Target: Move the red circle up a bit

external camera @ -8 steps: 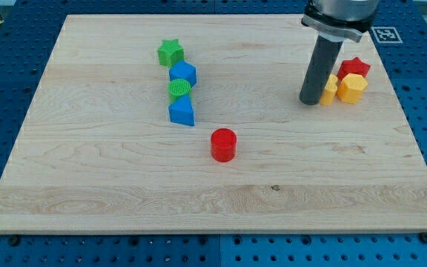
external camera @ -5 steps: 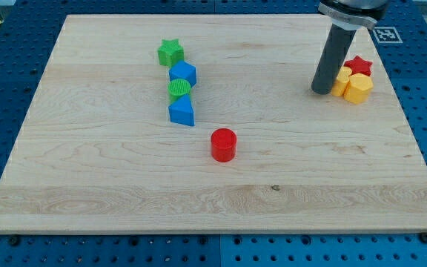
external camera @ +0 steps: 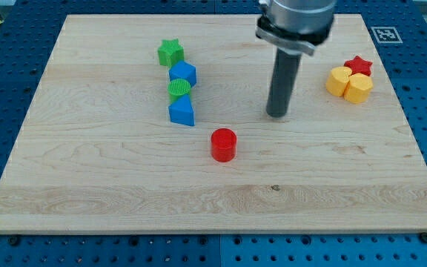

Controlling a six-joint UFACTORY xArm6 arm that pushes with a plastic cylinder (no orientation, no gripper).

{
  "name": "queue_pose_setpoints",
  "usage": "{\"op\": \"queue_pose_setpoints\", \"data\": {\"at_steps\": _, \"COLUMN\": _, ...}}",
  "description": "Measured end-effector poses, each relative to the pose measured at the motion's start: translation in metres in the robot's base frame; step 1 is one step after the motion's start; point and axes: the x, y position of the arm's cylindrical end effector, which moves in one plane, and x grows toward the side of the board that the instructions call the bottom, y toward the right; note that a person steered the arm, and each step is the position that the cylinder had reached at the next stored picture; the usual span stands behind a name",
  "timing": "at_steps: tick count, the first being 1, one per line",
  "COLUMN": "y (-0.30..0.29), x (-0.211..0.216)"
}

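The red circle (external camera: 223,144) is a short red cylinder standing near the middle of the wooden board (external camera: 110,178). My tip (external camera: 276,114) rests on the board to the upper right of the red circle, with a clear gap between them. The dark rod rises from the tip toward the view's top.
A green star (external camera: 170,52), a blue hexagon (external camera: 184,74), a green circle (external camera: 179,88) and a blue block (external camera: 182,112) form a column left of the tip. A red star (external camera: 359,65) and two yellow blocks (external camera: 349,84) cluster at the right.
My tip has moved left and down from beside the yellow blocks toward the board's middle. The red circle and the blocks left of the tip have stayed in place, while the yellow blocks and the red star have shifted slightly right.
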Motion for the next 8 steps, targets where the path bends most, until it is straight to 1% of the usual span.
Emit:
{"op": "queue_pose_setpoints", "data": {"at_steps": 1, "y": -0.009, "x": 0.071}}
{"op": "queue_pose_setpoints", "data": {"at_steps": 2, "y": -0.072, "x": 0.113}}
{"op": "queue_pose_setpoints", "data": {"at_steps": 3, "y": -0.089, "x": 0.113}}
{"op": "queue_pose_setpoints", "data": {"at_steps": 4, "y": -0.092, "x": 0.11}}
{"op": "queue_pose_setpoints", "data": {"at_steps": 5, "y": -0.103, "x": 0.09}}
{"op": "queue_pose_setpoints", "data": {"at_steps": 6, "y": -0.104, "x": 0.06}}
{"op": "queue_pose_setpoints", "data": {"at_steps": 8, "y": -0.104, "x": 0.023}}
